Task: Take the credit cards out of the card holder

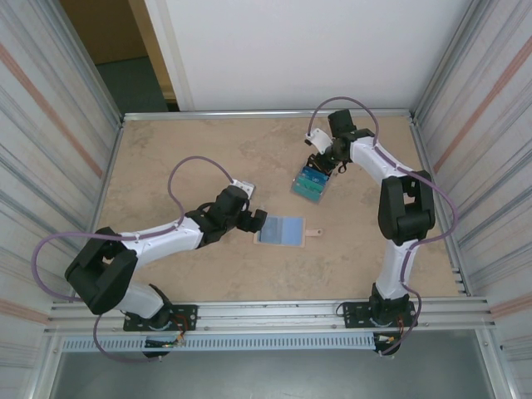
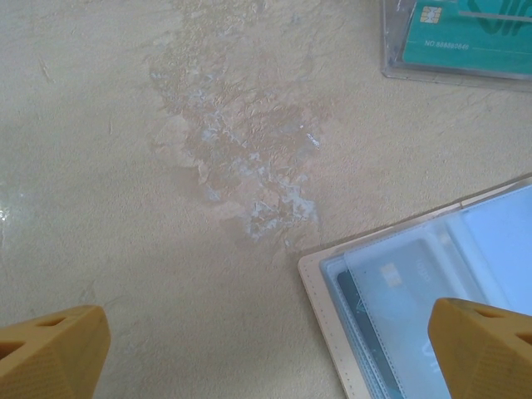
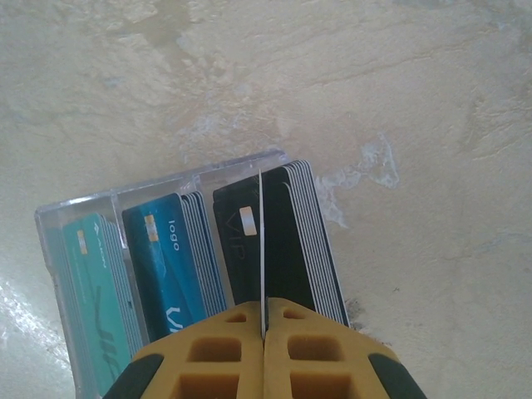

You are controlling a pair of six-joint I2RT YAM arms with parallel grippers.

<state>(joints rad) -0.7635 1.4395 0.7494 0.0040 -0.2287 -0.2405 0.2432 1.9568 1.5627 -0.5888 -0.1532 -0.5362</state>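
Observation:
The card holder (image 1: 281,229) lies open on the table, pale blue inside up, tan strap tab (image 1: 313,232) pointing right. Its corner (image 2: 332,307) shows in the left wrist view, with a card (image 2: 399,291) behind a clear pocket. My left gripper (image 1: 253,221) (image 2: 266,349) is open at the holder's left edge, one finger (image 2: 486,345) over it and nothing between the fingers. My right gripper (image 1: 320,162) (image 3: 264,328) is shut on one credit card (image 3: 262,249), seen edge-on, above the black stack (image 3: 291,241) in a clear tray (image 1: 310,184).
The clear tray (image 3: 75,208) holds three upright stacks: teal (image 3: 91,274), blue (image 3: 170,258) and black. Its corner with a teal card (image 2: 474,37) lies at the top right of the left wrist view. Metal rails and corrugated walls (image 1: 50,125) ring the table.

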